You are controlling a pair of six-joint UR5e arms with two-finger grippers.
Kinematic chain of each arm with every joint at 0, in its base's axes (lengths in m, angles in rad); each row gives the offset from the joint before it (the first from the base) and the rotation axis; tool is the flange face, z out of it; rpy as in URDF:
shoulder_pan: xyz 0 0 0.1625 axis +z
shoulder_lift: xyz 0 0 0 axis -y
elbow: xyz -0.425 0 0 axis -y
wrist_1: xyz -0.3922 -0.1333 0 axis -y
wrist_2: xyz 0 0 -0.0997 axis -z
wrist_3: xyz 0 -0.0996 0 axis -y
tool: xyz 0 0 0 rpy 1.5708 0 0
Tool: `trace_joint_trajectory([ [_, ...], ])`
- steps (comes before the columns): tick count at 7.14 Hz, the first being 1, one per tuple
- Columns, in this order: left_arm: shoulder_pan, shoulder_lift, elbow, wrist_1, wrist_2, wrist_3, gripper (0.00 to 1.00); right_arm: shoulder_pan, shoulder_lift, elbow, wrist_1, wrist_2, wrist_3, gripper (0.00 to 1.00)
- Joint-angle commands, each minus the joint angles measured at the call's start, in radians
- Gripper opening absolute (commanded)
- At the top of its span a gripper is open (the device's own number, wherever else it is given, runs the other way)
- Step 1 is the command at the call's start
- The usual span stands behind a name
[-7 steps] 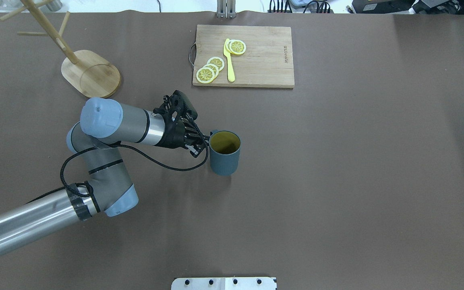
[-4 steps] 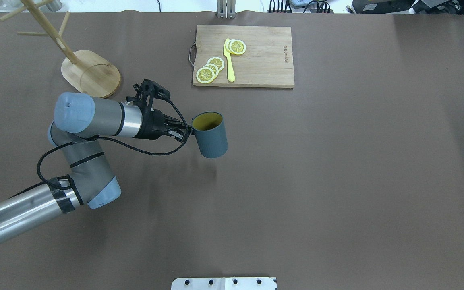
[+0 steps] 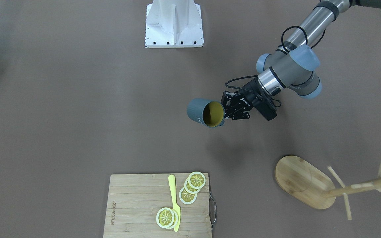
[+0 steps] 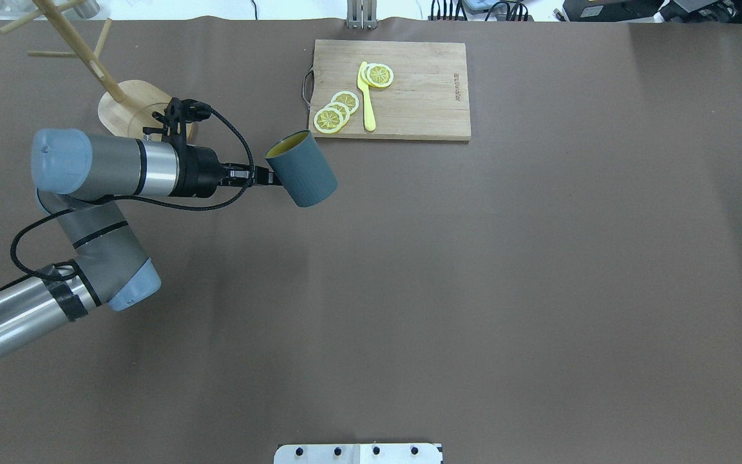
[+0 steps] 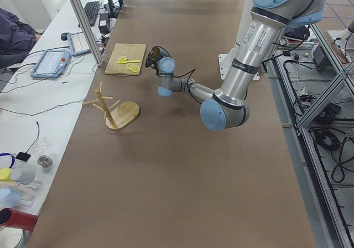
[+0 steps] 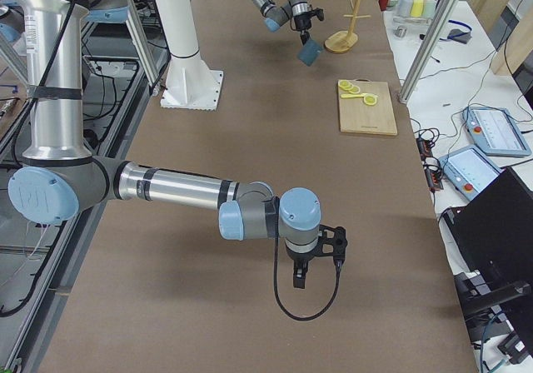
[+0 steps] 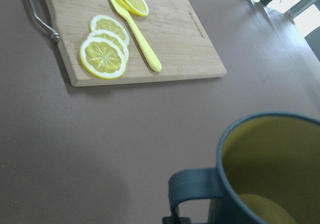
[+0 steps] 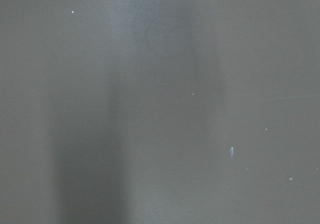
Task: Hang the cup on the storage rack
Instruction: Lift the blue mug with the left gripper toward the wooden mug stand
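Observation:
The cup point(image 4: 303, 174) is slate-blue with a yellow-olive inside. It hangs in the air, tilted, its mouth turned toward the far side. My left gripper point(image 4: 266, 178) is shut on the cup's handle, as the front view point(image 3: 226, 110) also shows. The left wrist view shows the cup's rim and handle point(image 7: 200, 186) close up. The storage rack point(image 4: 127, 106), a bamboo mug tree, stands at the far left, behind my left wrist. It also shows in the front view point(image 3: 299, 181). My right gripper point(image 6: 298, 277) shows only in the exterior right view; it is wide open.
A wooden cutting board point(image 4: 409, 96) with lemon slices and a yellow knife lies at the far middle, just right of the cup. The robot's white base plate point(image 3: 174, 23) sits at the near edge. The table is covered in brown paper.
My left arm has lifted the cup off the table and carried it away from the robot and to the left, toward the rack. The cup has tilted further.

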Motion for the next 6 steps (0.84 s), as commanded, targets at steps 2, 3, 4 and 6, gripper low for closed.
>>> trace_joint_trajectory([
  [2,-0.068,0.027,0.006,-0.174,-0.006,-0.388,0.00,-0.001,-0.004,0.001,0.019,0.000,0.000,1.00],
  [3,-0.082,0.052,0.007,-0.242,0.008,-0.479,0.00,-0.001,-0.006,0.001,0.019,0.000,0.000,1.00],
  [4,-0.092,0.058,0.009,-0.279,0.043,-0.576,0.00,0.000,-0.010,-0.001,0.041,0.000,0.000,1.00],
  [6,-0.090,0.058,0.020,-0.371,0.144,-0.818,0.00,0.000,-0.012,-0.001,0.041,0.000,0.000,1.00],
])
